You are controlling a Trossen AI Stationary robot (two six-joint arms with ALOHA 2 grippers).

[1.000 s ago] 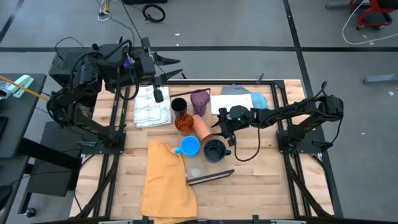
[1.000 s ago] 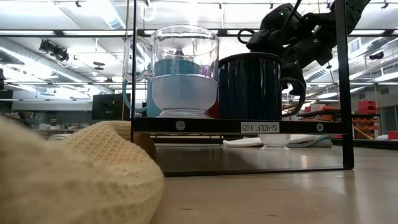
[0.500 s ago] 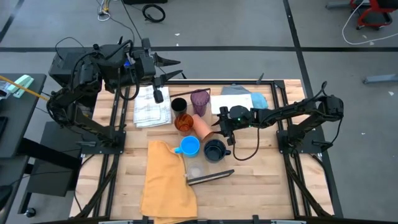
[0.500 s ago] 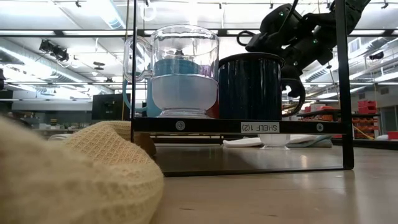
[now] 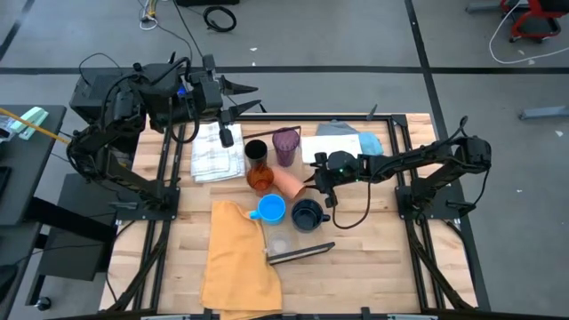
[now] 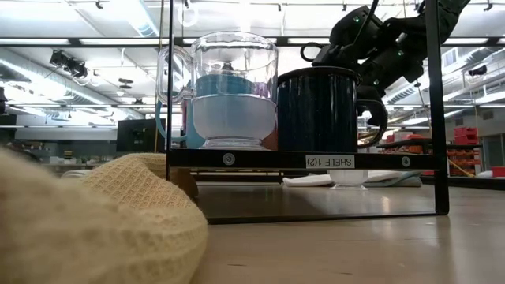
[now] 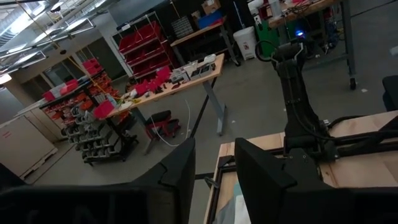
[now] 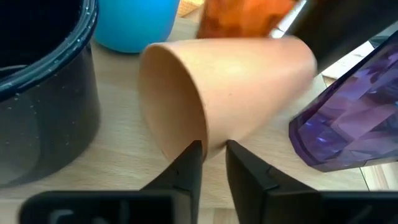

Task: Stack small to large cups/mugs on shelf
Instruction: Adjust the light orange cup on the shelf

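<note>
The peach cup (image 8: 249, 81) lies tipped on its side just right of the orange tumbler (image 5: 259, 177) and in front of the purple tumbler (image 5: 285, 143). Its mouth faces my right gripper (image 8: 213, 158), which is closing on its rim. The black cup (image 5: 255, 149) stands behind the orange tumbler. The bright blue mug (image 5: 269, 209) and the dark navy mug (image 5: 307, 214) stand side by side; in the low view they and a clear cup (image 6: 234, 87) sit on the shelf (image 6: 260, 159). My left gripper (image 5: 258, 98) hangs open, high above the table's far left corner. My right gripper is closing on the peach cup's rim (image 8: 208, 142) at its lowest point, one finger (image 8: 188, 167) inside the mouth and the other (image 8: 247, 171) on the outer wall. The fingers slant down from the table's right side. The cup stays tipped on its side, low over the wood.
A mustard-yellow cloth (image 5: 238, 258) lies at the near left and fills the low view's left foreground. A white checked cloth (image 5: 217, 151) lies at the far left, and pale folded cloths (image 5: 342, 142) at the far right. A dark bar (image 5: 300, 254) lies near the clear cup.
My right gripper is closing on the peach cup's rim while staying where it was. The cup has swung a little toward the gripper and the orange tumbler has shifted slightly.
</note>
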